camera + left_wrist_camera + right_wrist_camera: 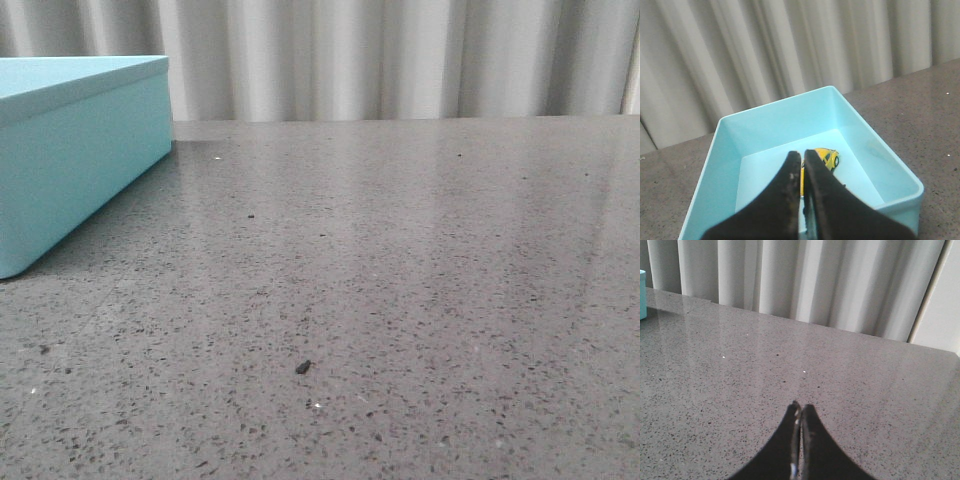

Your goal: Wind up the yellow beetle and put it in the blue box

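The grey speckled tabletop (pixel 400 300) stretches ahead of me, with pale curtains (pixel 400 55) behind it. The blue box (pixel 880 155) stands open at my left side. Inside, on its floor, sits the yellow beetle (pixel 826 157), partly hidden behind my left pincer (pixel 803 172), which hangs above the box pressed narrow and empty. My right pincer (pixel 800 422) is likewise pinched together with nothing in it, over bare tabletop. I judge storing done; next I would lift my left arm clear.
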You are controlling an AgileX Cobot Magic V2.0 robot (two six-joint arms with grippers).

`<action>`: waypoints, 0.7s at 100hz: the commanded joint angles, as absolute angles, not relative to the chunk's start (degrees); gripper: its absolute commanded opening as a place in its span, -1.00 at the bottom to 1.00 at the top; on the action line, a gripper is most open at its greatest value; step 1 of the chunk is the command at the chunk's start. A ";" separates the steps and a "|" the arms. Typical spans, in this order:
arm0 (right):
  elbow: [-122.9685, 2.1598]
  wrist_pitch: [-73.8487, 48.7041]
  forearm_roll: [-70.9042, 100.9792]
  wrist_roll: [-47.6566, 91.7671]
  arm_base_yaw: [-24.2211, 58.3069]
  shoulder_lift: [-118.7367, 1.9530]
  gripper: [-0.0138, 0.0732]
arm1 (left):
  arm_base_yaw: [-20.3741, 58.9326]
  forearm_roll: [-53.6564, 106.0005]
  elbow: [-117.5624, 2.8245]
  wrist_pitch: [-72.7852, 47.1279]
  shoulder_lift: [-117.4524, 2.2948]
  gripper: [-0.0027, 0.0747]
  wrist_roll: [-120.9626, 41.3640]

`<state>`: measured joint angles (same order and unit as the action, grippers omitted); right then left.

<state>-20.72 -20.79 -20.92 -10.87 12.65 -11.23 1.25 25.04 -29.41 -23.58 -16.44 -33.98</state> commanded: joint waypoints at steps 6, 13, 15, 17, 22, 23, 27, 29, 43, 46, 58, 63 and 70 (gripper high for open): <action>-22.33 -17.49 -22.32 -11.06 12.60 -11.71 -0.82 | 1.12 26.24 -26.51 -18.05 -10.68 -0.99 -33.98; -22.33 -17.86 -22.32 -11.06 12.60 -11.71 -0.82 | 1.12 26.24 -24.70 -18.02 -8.17 -0.99 -33.98; -22.33 -17.86 -22.32 -11.06 12.60 -11.71 -0.83 | 1.12 26.24 -24.23 -18.02 -7.56 -0.99 -33.98; -22.33 -17.86 -22.32 -11.06 12.60 -11.71 -0.82 | 1.12 26.24 -23.79 -17.90 -7.05 -0.99 -33.98; -22.33 -17.86 -22.32 -11.06 12.60 -11.71 -0.82 | 1.12 26.13 -22.92 -17.90 -6.12 -0.99 -33.98; -22.33 -17.86 -22.32 -11.06 12.60 -11.71 -0.82 | 1.12 26.13 -22.68 -17.90 -5.93 -0.99 -33.98; -22.33 -17.93 -22.32 -11.06 12.60 -11.71 -0.82 | 1.12 26.13 -22.20 -18.01 -5.63 -0.99 -33.98; -22.33 -18.15 -22.32 -11.06 12.60 -11.71 -0.82 | 1.12 26.13 -22.00 -18.01 -5.49 -0.99 -33.98; -22.33 -18.57 -22.32 -11.06 12.60 -11.71 -0.82 | 1.12 26.13 -21.32 -18.85 -5.37 -0.99 -33.98; -22.33 -18.57 -22.32 -11.06 12.60 -11.71 -0.82 | 1.12 26.13 -21.32 -18.85 -5.37 -0.99 -33.98; -22.33 -18.57 -22.32 -11.06 12.60 -11.71 -0.82 | 1.12 26.13 -21.32 -18.85 -5.37 -0.99 -33.98; -22.33 -18.57 -22.32 -11.06 12.60 -11.71 -0.82 | 1.12 26.13 -21.32 -18.85 -5.37 -0.99 -33.98; -22.33 -18.57 -22.32 -11.06 12.60 -11.71 -0.82 | 1.12 26.13 -21.32 -18.85 -5.37 -0.99 -33.98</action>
